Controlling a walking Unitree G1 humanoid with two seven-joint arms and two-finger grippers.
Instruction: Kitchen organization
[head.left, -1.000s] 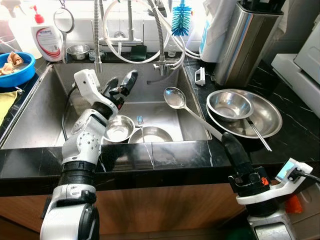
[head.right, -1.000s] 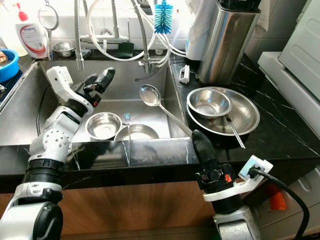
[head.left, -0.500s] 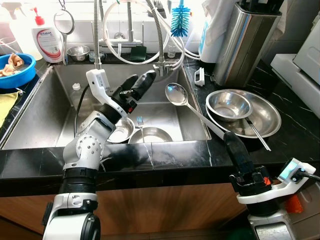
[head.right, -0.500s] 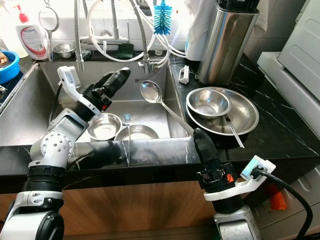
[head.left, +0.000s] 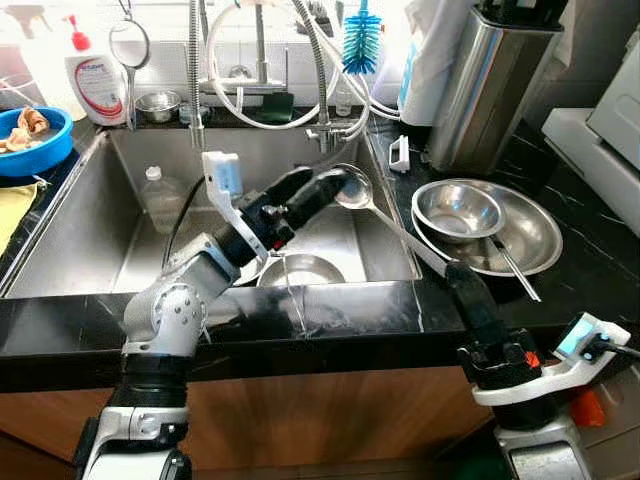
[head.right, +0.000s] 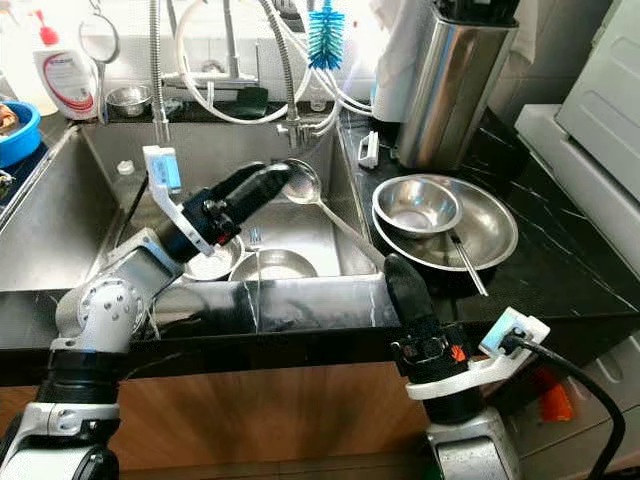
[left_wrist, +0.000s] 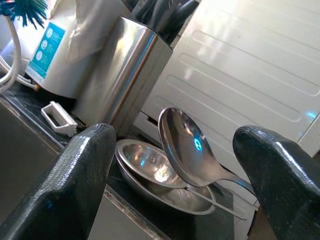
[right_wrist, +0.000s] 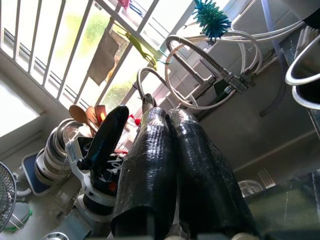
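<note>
A steel ladle (head.left: 352, 190) is held up over the sink's right side by my right gripper, with its handle running up over the counter edge. My left gripper (head.left: 325, 185) reaches across the sink and is open right at the ladle's bowl. In the left wrist view the ladle's bowl (left_wrist: 187, 145) sits between the two spread fingers (left_wrist: 85, 170), not clamped. My right gripper (head.left: 460, 280) is shut on the end of the ladle's handle, pointing up at the counter's front edge. Its fingers (right_wrist: 150, 150) are pressed together in the right wrist view.
Steel bowls (head.left: 305, 270) and a fork (head.left: 283, 262) lie on the sink (head.left: 60, 240) floor, a plastic bottle (head.left: 155, 195) at its left. Nested steel bowls (head.left: 490, 225) sit on the right counter before a steel knife block (head.left: 490, 80). Faucet hoses (head.left: 320, 70) hang behind.
My left arm has swung rightward across the sink, from above the small bowl to the ladle's bowl. The right gripper has stayed put.
</note>
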